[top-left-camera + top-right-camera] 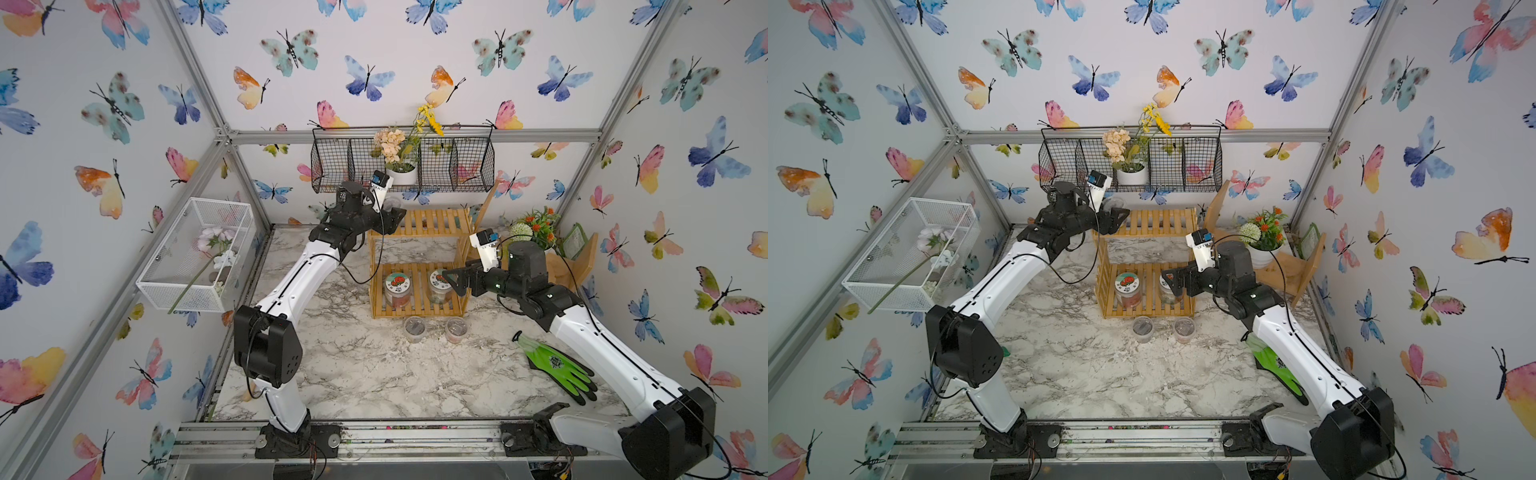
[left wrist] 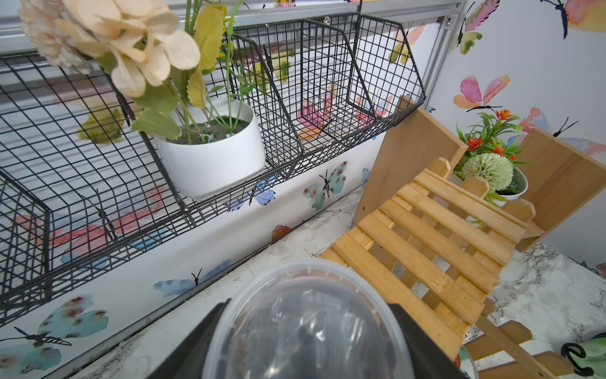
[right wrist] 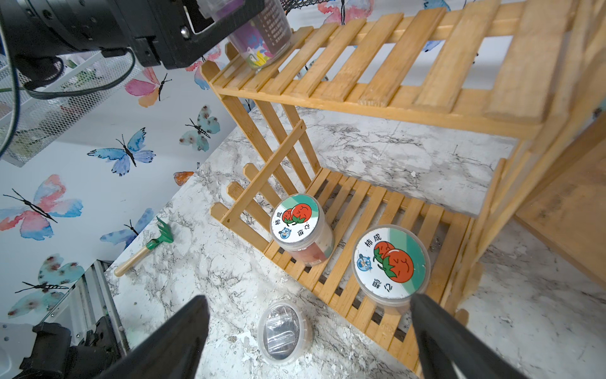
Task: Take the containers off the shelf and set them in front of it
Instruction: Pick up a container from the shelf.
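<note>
One cup (image 2: 305, 328) sits pinched in the left jaws; right jaws spread wide

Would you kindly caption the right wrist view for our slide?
Open jaws near two lidded jars on the shelf's lower tier.

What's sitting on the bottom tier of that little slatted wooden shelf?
On the shelf, bottom tier, two jars stand upright: a reddish jar and a second jar beside it. In both top views the right gripper covers part of the second jar's lid; its contents are unclear.
</note>
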{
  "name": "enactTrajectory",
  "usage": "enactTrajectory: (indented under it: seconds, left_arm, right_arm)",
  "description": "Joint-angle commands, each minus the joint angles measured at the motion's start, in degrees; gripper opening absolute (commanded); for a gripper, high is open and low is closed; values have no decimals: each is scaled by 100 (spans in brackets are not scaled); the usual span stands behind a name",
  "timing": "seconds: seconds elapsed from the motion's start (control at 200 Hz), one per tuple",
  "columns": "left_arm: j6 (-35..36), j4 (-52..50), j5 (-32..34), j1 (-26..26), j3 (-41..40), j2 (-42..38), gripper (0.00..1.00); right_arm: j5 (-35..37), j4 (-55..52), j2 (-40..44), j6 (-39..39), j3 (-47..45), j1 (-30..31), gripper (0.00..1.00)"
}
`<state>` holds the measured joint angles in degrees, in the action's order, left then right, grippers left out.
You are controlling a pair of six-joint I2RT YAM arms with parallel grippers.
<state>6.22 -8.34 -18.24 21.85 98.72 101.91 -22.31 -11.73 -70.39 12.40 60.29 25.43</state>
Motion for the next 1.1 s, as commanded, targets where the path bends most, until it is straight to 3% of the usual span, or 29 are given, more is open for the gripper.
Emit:
enactTrajectory:
  seconds: [0.0, 0.556, 1.091]
  left_arm:
    - [28, 157, -101, -5, -72, -250, 65]
    - [158, -158, 140, 244, -434, -1065, 65]
    - [190, -449, 985, 1121, -2484, -3085, 65]
  right_arm:
    - [-63, -1, 91, 8, 68, -38, 98]
    - [-546, -11, -98, -51, -8, -135, 98]
    - [-558, -124, 422, 194, -422, -144, 98]
